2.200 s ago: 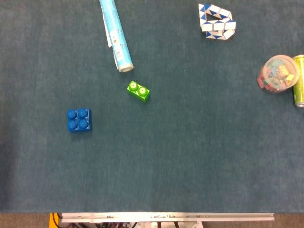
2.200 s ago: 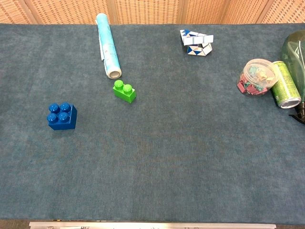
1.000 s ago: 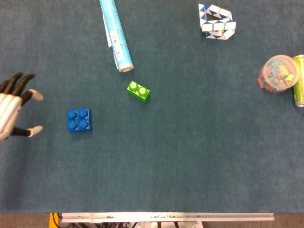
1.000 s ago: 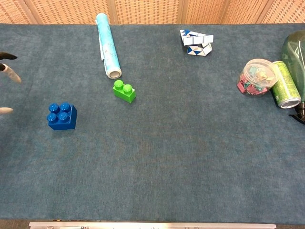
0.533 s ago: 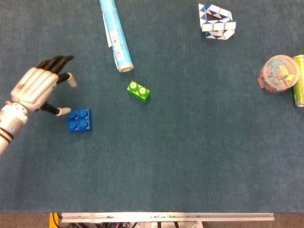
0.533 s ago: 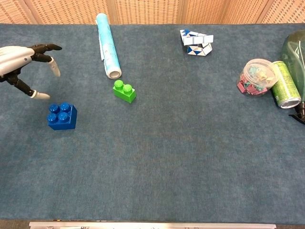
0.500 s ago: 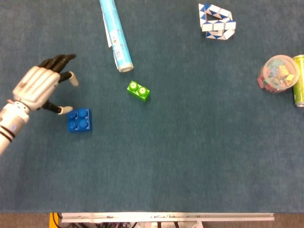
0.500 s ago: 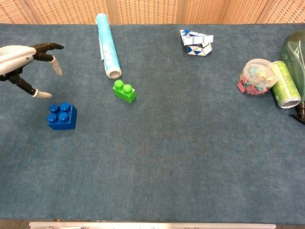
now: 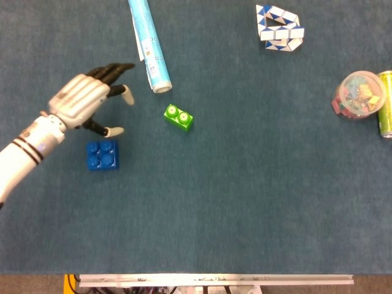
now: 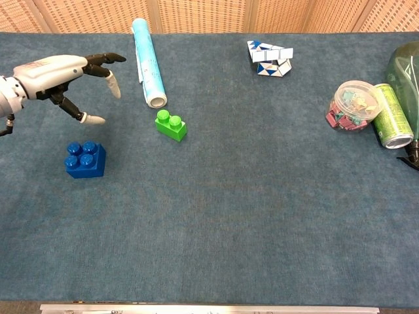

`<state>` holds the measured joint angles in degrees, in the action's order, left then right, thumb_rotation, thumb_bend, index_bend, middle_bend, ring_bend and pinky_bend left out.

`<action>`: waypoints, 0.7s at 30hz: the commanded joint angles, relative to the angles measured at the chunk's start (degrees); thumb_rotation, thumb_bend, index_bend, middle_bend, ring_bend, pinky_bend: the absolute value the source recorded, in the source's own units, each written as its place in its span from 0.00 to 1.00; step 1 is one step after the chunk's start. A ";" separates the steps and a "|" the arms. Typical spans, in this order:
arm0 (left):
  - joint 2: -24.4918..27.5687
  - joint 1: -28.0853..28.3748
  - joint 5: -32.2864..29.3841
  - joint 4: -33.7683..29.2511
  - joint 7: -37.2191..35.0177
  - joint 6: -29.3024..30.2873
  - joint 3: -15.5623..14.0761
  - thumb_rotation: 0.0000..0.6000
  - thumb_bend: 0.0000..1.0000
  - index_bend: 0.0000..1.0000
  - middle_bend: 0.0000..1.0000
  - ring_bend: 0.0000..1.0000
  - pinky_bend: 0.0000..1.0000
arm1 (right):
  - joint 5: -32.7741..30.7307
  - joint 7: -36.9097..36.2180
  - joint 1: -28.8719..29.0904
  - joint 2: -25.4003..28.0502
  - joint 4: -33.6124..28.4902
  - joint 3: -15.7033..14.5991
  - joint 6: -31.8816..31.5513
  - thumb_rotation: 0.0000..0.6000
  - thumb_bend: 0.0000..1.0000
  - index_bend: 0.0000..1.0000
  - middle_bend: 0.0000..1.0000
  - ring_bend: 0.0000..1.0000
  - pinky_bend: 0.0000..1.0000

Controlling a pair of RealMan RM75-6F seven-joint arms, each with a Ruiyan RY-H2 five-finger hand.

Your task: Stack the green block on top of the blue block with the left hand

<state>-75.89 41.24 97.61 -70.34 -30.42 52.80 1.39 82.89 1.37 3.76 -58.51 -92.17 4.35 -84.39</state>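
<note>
The green block [image 9: 178, 117] [image 10: 171, 125] lies on the blue cloth just below the end of the light-blue tube. The blue block [image 9: 101, 155] [image 10: 85, 159] sits to its left and nearer me. My left hand [image 9: 89, 98] [image 10: 62, 75] hovers above and just beyond the blue block, fingers spread and holding nothing, still left of the green block. The right hand shows in neither view.
A light-blue tube [image 9: 149, 44] [image 10: 147, 61] lies at the back, close to the green block. A blue-white folded puzzle [image 9: 279, 27] sits at the back right. A clear tub of small pieces [image 9: 358, 95] stands and a green can [image 9: 386, 103] lies at the right edge.
My left hand has come in from the left edge and moved right and farther back, past the blue block toward the green one. Both blocks have stayed put.
</note>
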 commanded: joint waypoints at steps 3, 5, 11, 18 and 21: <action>-2.53 3.09 1.57 2.99 -1.39 -1.55 -1.26 1.00 0.17 0.38 0.03 0.00 0.13 | -1.12 0.34 0.05 -0.02 0.36 0.33 0.65 1.00 0.10 0.22 0.26 0.13 0.14; -3.55 4.10 1.85 4.05 -1.40 -1.65 -1.45 1.00 0.17 0.37 0.02 0.00 0.13 | -1.56 0.26 0.05 0.03 0.43 0.49 0.83 1.00 0.10 0.22 0.26 0.13 0.14; -5.90 6.38 2.25 6.95 -0.97 -2.22 -2.36 1.00 0.17 0.27 0.00 0.00 0.13 | -2.41 -0.48 -0.09 0.46 0.64 0.87 1.02 1.00 0.10 0.22 0.26 0.13 0.14; -8.39 8.02 1.95 9.90 -2.19 -2.31 -3.34 1.00 0.17 0.21 0.00 0.00 0.13 | -2.57 -1.47 -0.42 0.93 0.56 1.01 0.83 1.00 0.10 0.22 0.26 0.13 0.14; -9.14 8.83 1.91 10.64 -2.42 -2.46 -3.69 1.00 0.17 0.21 0.00 0.00 0.13 | -2.59 -1.80 -0.37 1.02 0.56 0.96 1.17 1.00 0.10 0.22 0.26 0.13 0.14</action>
<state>-84.92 49.97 99.54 -59.79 -32.76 50.39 -2.21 80.30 -0.40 3.38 -57.51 -91.61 5.32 -83.25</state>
